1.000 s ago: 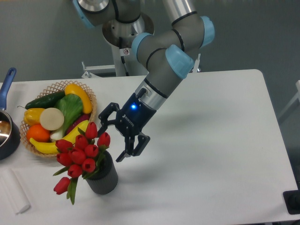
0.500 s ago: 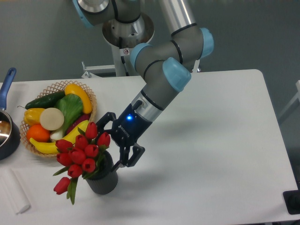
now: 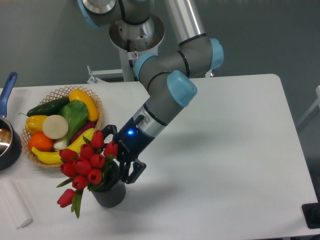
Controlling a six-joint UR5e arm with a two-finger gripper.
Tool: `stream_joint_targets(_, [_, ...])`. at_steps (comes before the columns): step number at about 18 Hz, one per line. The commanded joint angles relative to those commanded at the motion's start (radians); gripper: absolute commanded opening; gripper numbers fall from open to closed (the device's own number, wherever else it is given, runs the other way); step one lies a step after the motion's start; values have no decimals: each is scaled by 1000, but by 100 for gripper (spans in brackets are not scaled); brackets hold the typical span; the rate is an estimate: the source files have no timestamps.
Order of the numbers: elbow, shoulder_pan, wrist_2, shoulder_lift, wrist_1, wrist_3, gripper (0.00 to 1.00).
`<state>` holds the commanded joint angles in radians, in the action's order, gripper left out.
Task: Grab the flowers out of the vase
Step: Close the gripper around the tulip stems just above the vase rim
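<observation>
Pot (image 3: 9, 142) with a blue handle sits at the far left edge of the white table (image 3: 235, 150) I am watching, and just right of it a wicker basket (image 3: 60, 93) holds fruit and vegetables. Right of the basket and nearer the camera, the flowers (image 3: 86, 165), red tulip buds on green stems, stand in the vase (image 3: 111, 192), one bud drooping low on its left side. Touching the bunch's right side, my gripper (image 3: 121, 156) has its jaws spread wide, one dark finger above the vase rim and one beside it.
</observation>
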<state>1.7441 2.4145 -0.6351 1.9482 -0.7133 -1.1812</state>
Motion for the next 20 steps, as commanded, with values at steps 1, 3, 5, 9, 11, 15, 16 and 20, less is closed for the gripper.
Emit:
stream_joint_targets(1, [0, 0, 2, 2, 6, 2, 89])
stream_joint_targets(3, [0, 0, 2, 2, 11, 0, 80])
stream_joint_targets(5, [0, 0, 2, 0, 12, 0, 70])
stream_joint_targets(9, [0, 0, 0, -2, 12, 0, 59])
stream_joint_targets(11, [0, 0, 2, -3, 12, 0, 52])
stream_joint_targets(15, [0, 2, 0, -5, 12, -2, 44])
stream_joint_targets(16, [0, 2, 2, -6, 12, -2, 44])
stream_joint_targets(20, [3, 8, 2, -12, 11, 0, 44])
